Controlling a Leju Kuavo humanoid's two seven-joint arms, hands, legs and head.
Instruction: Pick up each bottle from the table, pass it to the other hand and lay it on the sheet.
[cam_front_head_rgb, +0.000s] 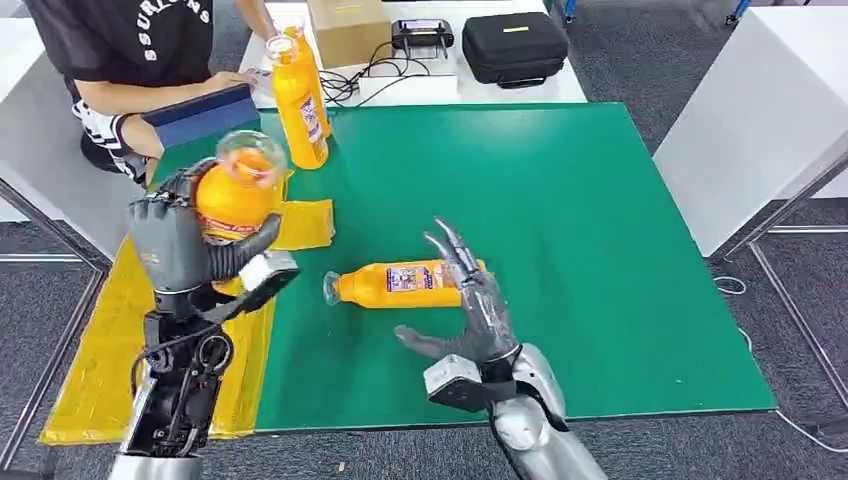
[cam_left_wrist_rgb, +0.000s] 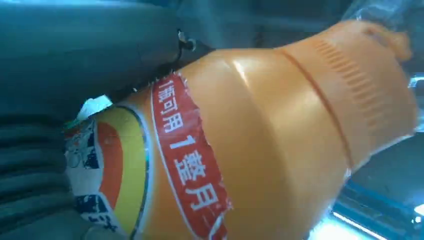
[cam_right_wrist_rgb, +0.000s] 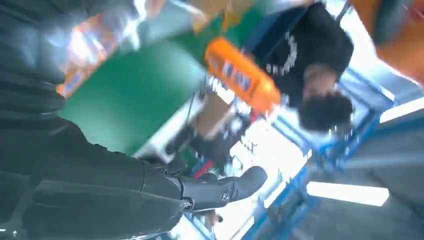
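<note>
1. Orange bottle, held (cam_front_head_rgb: 235, 190): gripped in the left hand (cam_front_head_rgb: 185, 245), fingers wrapped round its body, raised above the yellow sheet (cam_front_head_rgb: 100, 370) at the left edge of the surface. Left wrist view shows its red-banded label close up.
2. Orange bottle, lying (cam_front_head_rgb: 400, 284): on its side on the green mat (cam_front_head_rgb: 560, 200), cap pointing left. The right hand (cam_front_head_rgb: 475, 310) is beside its base with fingers spread apart, holding nothing; whether it touches the bottle cannot be told.
3. Two orange bottles, upright (cam_front_head_rgb: 300, 95): stand at the mat's far left corner, near a seated person (cam_front_head_rgb: 130, 50).
4. Progress, as judged: no bottle lies on the sheet yet; all four remain to be placed, one already in hand.
5. Room: wide bare mat to the right and front; the sheet runs along the surface's left edge, close to the drop. A black case (cam_front_head_rgb: 515, 45) and cardboard box (cam_front_head_rgb: 348, 28) sit beyond the far edge.
</note>
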